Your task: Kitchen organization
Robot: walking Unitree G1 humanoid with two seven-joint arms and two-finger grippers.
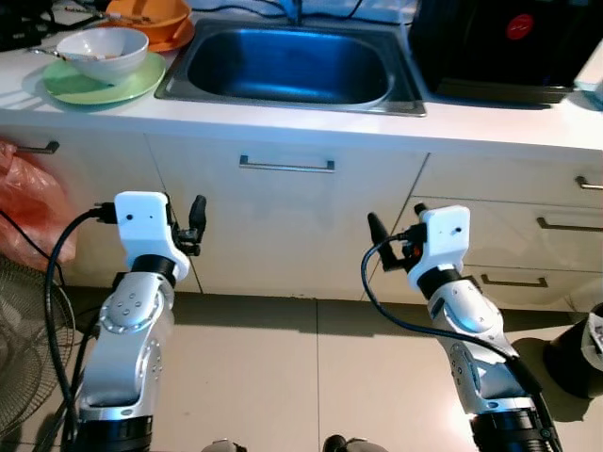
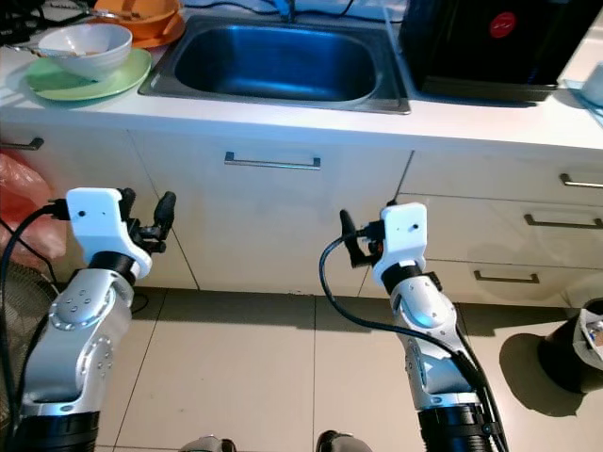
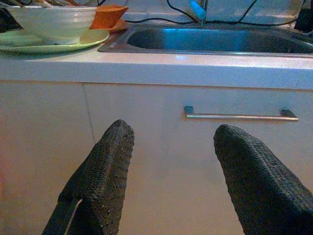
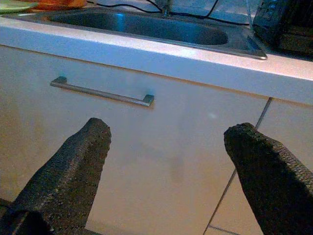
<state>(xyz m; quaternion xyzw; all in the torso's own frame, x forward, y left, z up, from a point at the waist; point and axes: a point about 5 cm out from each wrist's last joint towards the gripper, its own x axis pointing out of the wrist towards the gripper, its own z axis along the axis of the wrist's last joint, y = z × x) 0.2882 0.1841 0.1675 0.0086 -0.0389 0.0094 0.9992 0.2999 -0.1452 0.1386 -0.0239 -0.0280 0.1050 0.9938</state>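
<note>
I'm holding both arms raised before the cabinet front under the sink (image 1: 287,66), ready to reach. The left gripper (image 3: 173,161) and right gripper (image 4: 171,171) are spread wide, empty. The dishes sit at the counter's left end beside the sink: a white bowl (image 1: 102,52) on a green plate (image 1: 66,87), and an orange bowl (image 1: 151,14) behind.

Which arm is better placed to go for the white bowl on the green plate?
Left, probably. The white bowl sits on the green plate at the counter's left end, above the left gripper, which is open. The right gripper hangs below the right part of the sink.
</note>
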